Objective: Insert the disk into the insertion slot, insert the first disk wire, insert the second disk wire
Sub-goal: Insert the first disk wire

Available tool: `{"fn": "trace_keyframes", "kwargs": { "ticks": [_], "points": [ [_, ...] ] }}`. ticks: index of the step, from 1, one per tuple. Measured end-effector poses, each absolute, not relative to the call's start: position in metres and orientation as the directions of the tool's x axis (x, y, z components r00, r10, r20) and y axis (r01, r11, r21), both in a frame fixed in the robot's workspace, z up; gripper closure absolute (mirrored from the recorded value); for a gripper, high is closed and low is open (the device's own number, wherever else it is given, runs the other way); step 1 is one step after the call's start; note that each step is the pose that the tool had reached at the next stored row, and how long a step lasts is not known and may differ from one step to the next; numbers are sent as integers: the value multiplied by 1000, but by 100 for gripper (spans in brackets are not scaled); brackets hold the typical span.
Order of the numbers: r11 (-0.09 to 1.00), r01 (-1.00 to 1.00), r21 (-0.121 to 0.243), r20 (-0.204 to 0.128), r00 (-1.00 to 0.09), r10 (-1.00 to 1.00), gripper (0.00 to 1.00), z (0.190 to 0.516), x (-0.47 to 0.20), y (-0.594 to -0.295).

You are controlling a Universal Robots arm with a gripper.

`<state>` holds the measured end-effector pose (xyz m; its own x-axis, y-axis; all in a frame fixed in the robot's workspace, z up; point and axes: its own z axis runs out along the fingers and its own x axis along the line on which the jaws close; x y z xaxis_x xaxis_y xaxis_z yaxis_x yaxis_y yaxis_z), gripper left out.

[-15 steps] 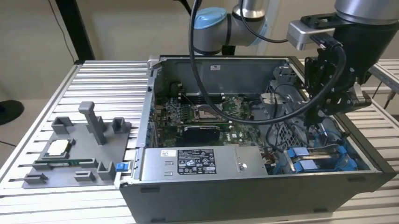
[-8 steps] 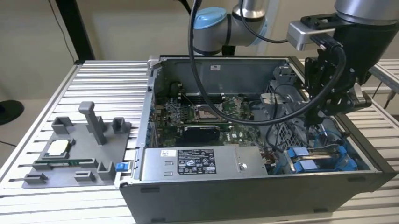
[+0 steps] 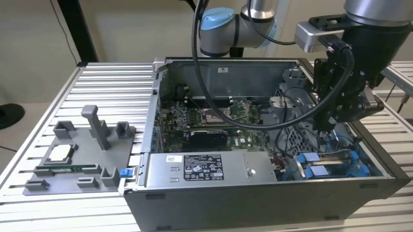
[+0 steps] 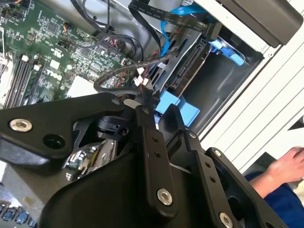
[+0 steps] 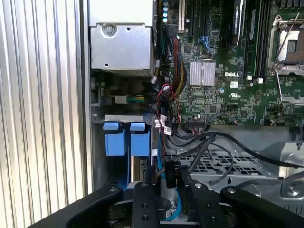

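Blue plastic tabs [image 5: 116,141], two side by side, are marking the slot [image 3: 351,164] at the case's [image 3: 258,203] front corner on the exterior view's right. The disk [image 4: 189,71] is sitting down between the rails there, so insertion looks done. A wire step is looking like the one in hand: the gripper [image 5: 166,180] is hanging just above the tabs, right at a black plug [image 5: 170,172], with black wires [image 5: 213,142] and one blue cable [image 5: 176,205] trailing past. Whether it is clamping the plug or merely beside it, I cannot tell. By my judgement the work is calling for squaring the plug to the disk's socket in a crowded gap. Counting: one disk, one slot, two tabs, one gripper, one grey power box [image 3: 206,169] along the case's front edge, one person's hand [image 4: 289,164] off the table's [image 3: 103,82] edge.
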<state>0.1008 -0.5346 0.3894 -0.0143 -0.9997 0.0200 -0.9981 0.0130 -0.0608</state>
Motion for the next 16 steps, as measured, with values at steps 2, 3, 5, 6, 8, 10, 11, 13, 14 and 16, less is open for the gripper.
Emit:
{"fn": "trace_keyframes", "kwargs": {
  "ticks": [2,3,5,6,8,10,11,13,14,16],
  "points": [
    [15,-998,-64,8,-16,-1000,0,389,100,-535],
    [16,-998,-66,-3,-16,-1000,0,389,100,-535],
    [19,-998,-67,-10,-18,-1000,0,389,100,-535],
    [20,-998,-67,-11,-19,-1000,0,388,100,-535],
    [21,-997,-68,-11,-20,-1000,0,387,100,-535],
    [21,-997,-70,-10,-20,-1000,0,387,100,-535],
    [21,-997,-70,-10,-20,-1000,0,387,100,-535],
    [21,-997,-71,-10,-20,-1000,0,387,100,-535],
    [21,-997,-71,-11,-20,-1000,0,387,100,-535],
    [21,-997,-71,-11,-20,-1000,0,387,100,-535]
  ]
}}
